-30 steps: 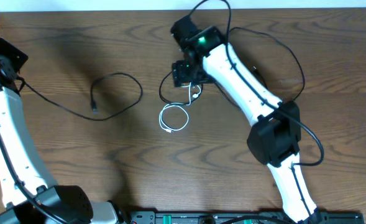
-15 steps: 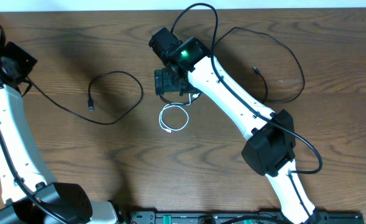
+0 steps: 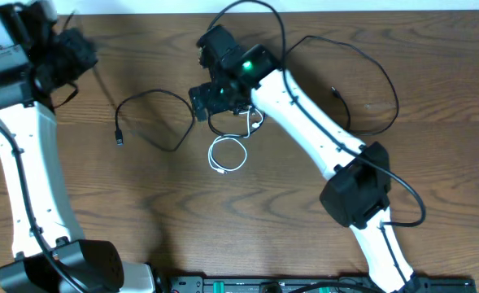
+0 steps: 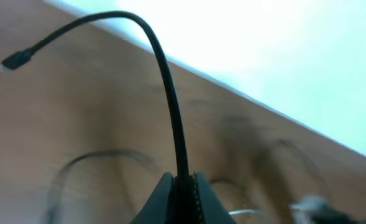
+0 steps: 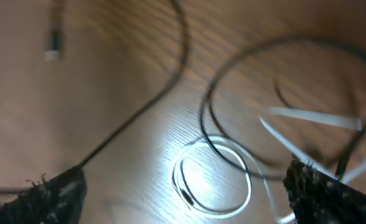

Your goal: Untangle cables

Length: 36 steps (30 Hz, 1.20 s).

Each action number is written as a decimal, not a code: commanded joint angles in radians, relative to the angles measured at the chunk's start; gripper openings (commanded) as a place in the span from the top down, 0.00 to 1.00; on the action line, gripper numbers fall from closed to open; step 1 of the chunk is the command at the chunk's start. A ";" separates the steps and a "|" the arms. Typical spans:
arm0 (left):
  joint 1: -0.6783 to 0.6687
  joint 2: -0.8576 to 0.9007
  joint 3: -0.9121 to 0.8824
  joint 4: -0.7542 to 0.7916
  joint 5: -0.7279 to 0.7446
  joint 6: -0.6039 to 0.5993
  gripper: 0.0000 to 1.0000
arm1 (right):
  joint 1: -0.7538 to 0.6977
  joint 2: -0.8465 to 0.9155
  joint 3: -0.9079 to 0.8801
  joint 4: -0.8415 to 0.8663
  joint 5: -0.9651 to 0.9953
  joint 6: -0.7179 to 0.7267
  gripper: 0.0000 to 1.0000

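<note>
The black cable (image 3: 151, 98) loops over the left middle of the table, with a small plug (image 3: 119, 140) at the loop's end. My left gripper (image 3: 75, 55) is at the far left and shut on this cable; in the left wrist view the cord (image 4: 170, 106) rises from my left gripper (image 4: 181, 179) and bends over to a free plug (image 4: 12, 61). The white cable (image 3: 228, 155) lies coiled at the centre, with its tail crossing a black loop. My right gripper (image 3: 215, 98) hovers well above the table, left of that crossing, open, with the white coil (image 5: 210, 180) between its spread fingers (image 5: 52, 194).
More black cable (image 3: 369, 73) arcs across the table's right side and ends in a plug (image 3: 334, 92). The right arm's white links (image 3: 304, 114) cross the middle of the table. A white wall runs along the table's far edge (image 3: 385, 10).
My left gripper has swung right along the far edge, pulling the black cable with it. My right gripper has shifted left of the crossing and opened wider.
</note>
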 commanded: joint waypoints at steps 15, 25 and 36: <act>-0.024 0.006 0.001 0.468 0.415 -0.512 0.92 | -0.063 -0.100 -0.001 0.119 -0.643 -0.698 0.01; -0.069 0.006 0.001 0.468 0.430 -0.512 0.93 | -0.063 -0.047 -0.001 0.224 -0.637 -0.665 0.03; -0.069 0.005 0.001 0.468 0.434 -0.512 0.93 | -0.045 0.005 -0.002 0.303 -0.645 -0.629 0.16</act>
